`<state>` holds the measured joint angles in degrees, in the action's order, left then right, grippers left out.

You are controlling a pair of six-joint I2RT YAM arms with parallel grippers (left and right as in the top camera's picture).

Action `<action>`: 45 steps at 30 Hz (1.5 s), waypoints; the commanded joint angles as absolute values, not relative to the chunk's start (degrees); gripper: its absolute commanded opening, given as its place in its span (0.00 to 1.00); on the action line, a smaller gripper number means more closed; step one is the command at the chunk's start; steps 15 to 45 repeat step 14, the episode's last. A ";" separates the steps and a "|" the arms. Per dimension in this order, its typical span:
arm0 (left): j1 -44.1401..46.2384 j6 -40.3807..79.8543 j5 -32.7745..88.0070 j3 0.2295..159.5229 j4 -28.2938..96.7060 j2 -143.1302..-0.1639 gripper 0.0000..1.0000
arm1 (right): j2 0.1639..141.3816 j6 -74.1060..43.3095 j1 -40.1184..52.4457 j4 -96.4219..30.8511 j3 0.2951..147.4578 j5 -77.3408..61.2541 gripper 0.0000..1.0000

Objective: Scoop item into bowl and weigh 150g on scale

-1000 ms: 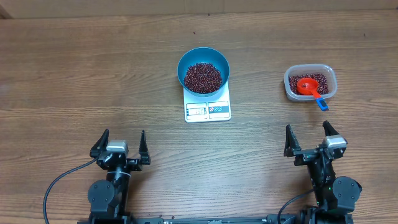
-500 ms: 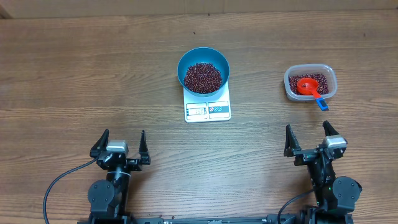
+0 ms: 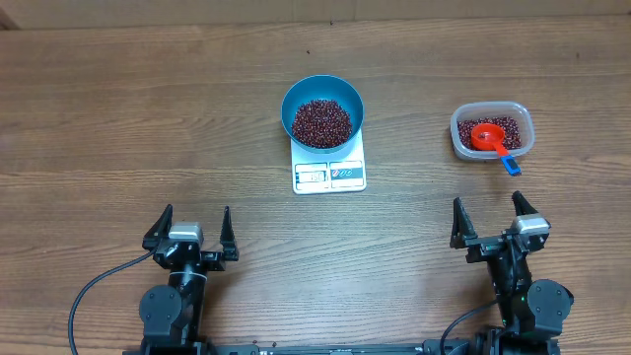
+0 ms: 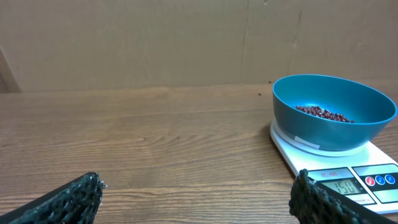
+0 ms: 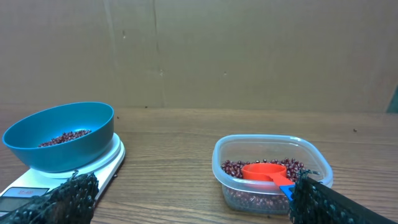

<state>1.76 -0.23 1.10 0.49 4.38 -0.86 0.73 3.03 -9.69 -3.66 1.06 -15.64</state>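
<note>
1. Blue and deep, the bowl [image 3: 322, 85] sits on the far part of the white scale [image 3: 329, 175]. The scale's grey display and buttons show along its near edge.
2. Dark red-brown beans [image 3: 321, 122] lie in a loose heap across the bottom of the bowl, well below its rim.
3. More of the same beans fill a clear plastic tub [image 3: 492, 105], which stands to the right of the scale and well apart from it. A red scoop [image 3: 488, 137] lies on them, its blue handle tip poking over the tub's near rim.
4. The left gripper [image 3: 195, 211] sits at the near edge of the wooden table [image 3: 118, 118]. Its jaws are spread as wide as they go, with nothing between them. The bowl and scale lie ahead of it and off to its right, well apart.
5. The right gripper [image 3: 486, 201] is at the near edge too, equally wide open and empty. The tub is almost straight ahead of it and well apart; the bowl and scale are ahead to its left.
6. The left wrist view shows digits on the display, too small to read with certainty.
</note>
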 commanded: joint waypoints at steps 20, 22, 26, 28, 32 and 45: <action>1.41 -1.32 1.52 0.27 4.47 -0.23 1.00 | 0.12 2.98 -9.39 -3.51 0.45 -15.09 1.00; 1.41 -1.32 1.52 0.27 4.47 -0.23 1.00 | 0.12 2.98 -9.39 -3.51 0.45 -15.09 1.00; 1.41 -1.32 1.52 0.27 4.47 -0.23 1.00 | 0.12 2.98 -9.39 -3.51 0.45 -15.09 1.00; 1.41 -1.32 1.52 0.27 4.47 -0.23 1.00 | 0.12 2.98 -9.39 -3.51 0.45 -15.09 1.00; 1.41 -1.32 1.52 0.27 4.47 -0.23 1.00 | 0.12 2.98 -9.39 -3.51 0.45 -15.09 1.00; 1.41 -1.32 1.52 0.27 4.47 -0.23 1.00 | 0.12 2.98 -9.39 -3.51 0.45 -15.09 1.00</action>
